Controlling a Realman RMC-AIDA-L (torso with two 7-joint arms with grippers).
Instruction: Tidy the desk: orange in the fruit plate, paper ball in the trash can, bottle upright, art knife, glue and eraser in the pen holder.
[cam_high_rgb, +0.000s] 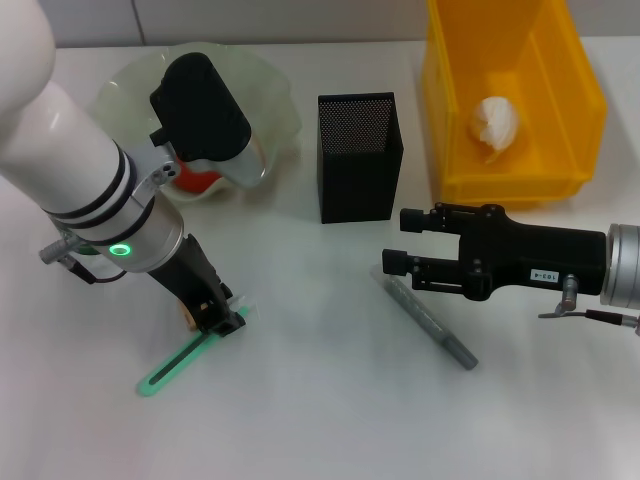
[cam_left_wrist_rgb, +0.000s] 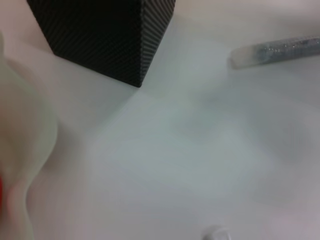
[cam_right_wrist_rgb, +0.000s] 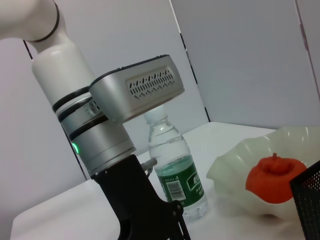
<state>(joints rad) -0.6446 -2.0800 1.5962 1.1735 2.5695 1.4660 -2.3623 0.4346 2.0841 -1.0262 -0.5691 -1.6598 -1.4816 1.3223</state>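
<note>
While the left gripper (cam_high_rgb: 218, 318) presses down near the table (cam_high_rgb: 320, 420), its fingers meet at the upper end of a green art knife (cam_high_rgb: 185, 362), which lies flat and runs away from the fingertips toward the robot; whether they actually clamp it I cannot tell. Behind that arm sits the pale fruit plate (cam_high_rgb: 270, 110) with the orange (cam_right_wrist_rgb: 272, 179) already inside, and the right wrist view shows a water bottle (cam_right_wrist_rgb: 177, 172) standing upright just behind the left arm.

Over on the other side, the right gripper (cam_high_rgb: 398, 243) lies level above the table, its jaws apart and holding nothing. Just below its fingertips lies a grey glue stick (cam_high_rgb: 428, 322), slanting away toward the robot. Straight ahead of this gripper, a little farther from the robot, stands the black mesh pen holder (cam_high_rgb: 358, 155). Beyond the gripper's body is the yellow trash can (cam_high_rgb: 510, 95), with the paper ball (cam_high_rgb: 495, 125) resting inside.
</note>
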